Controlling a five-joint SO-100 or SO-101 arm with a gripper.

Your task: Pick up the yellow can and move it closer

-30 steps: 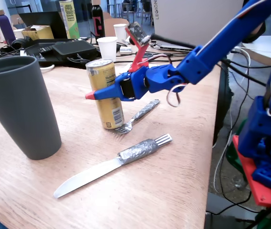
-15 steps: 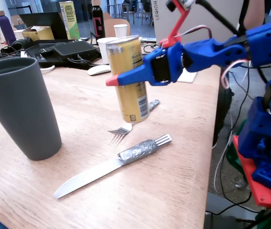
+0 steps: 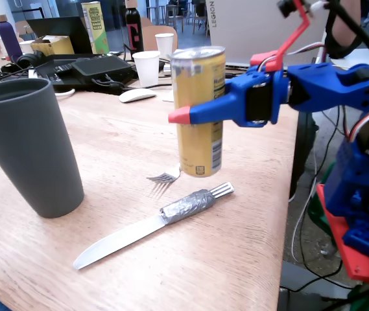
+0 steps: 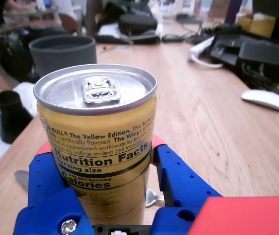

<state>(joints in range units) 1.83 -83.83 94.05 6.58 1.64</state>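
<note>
The yellow can stands upright near the table's right edge in the fixed view, silver top up, with my blue gripper shut around its upper half. A red-tipped finger crosses its front. Its base is just above or on the wood; I cannot tell which. In the wrist view the yellow can fills the centre between the two blue fingers of the gripper, its black nutrition print facing the camera.
A large dark grey cup stands at the left. A knife with a taped handle and a fork lie in front of the can. White paper cups, a mouse, a yellow-green carton and dark gear crowd the far side.
</note>
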